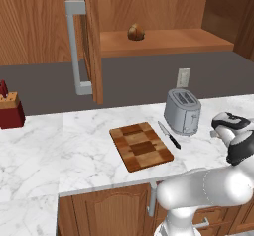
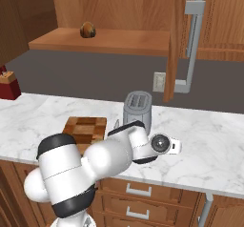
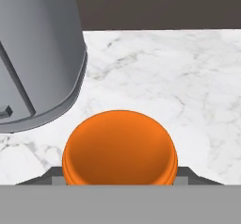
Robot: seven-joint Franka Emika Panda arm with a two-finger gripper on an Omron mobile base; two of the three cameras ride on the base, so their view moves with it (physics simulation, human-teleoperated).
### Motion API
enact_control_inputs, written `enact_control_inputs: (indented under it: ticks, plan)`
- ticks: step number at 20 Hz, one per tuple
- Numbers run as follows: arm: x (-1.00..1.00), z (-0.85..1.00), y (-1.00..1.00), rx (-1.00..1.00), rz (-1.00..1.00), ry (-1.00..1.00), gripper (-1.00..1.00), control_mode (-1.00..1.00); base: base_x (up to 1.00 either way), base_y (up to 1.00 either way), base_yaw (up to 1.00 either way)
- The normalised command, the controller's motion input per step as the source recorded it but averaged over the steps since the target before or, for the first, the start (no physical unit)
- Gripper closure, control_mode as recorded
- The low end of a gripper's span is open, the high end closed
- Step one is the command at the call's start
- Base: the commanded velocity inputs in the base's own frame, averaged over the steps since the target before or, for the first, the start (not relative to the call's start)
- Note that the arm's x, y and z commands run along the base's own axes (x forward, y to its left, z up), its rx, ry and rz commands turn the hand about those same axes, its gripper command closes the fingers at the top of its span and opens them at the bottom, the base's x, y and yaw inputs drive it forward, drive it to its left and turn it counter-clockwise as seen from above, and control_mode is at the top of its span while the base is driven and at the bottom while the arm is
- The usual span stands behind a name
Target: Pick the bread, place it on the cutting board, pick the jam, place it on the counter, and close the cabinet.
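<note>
The jam [image 3: 120, 148] right at the gripper is bright orange. The toaster [image 3: 37, 53] beside it is grey. The counter [image 3: 179, 77] under them is white with grey veins. The cutting board [image 1: 141, 146] has light and dark brown checks.

The arm folds low and forward, wrist bent; the pincer [image 3: 120, 180] is open.
</note>
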Motion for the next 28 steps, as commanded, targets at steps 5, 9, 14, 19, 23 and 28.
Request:
enact_control_inputs:
  ticks: [5,9,14,19,23,28]
  plan:
    - [0.10,-0.14,0.00,0.00,0.00,0.00,1.00,-1.00,0.00,0.00,0.00]
    - [0.22,-0.10,0.00,0.00,0.00,0.00,1.00,-1.00,0.00,0.00,0.00]
    - [0.21,-0.14,0.00,0.00,0.00,0.00,1.00,-1.00,0.00,0.00,0.00]
    - [0.17,-0.16,0.00,0.00,0.00,0.00,1.00,-1.00,0.00,0.00,0.00]
    - [0.13,-0.18,0.00,0.00,0.00,0.00,1.00,-1.00,0.00,0.00,0.00]
    - [0.11,-0.22,0.00,0.00,0.00,0.00,1.00,-1.00,0.00,0.00,0.00]
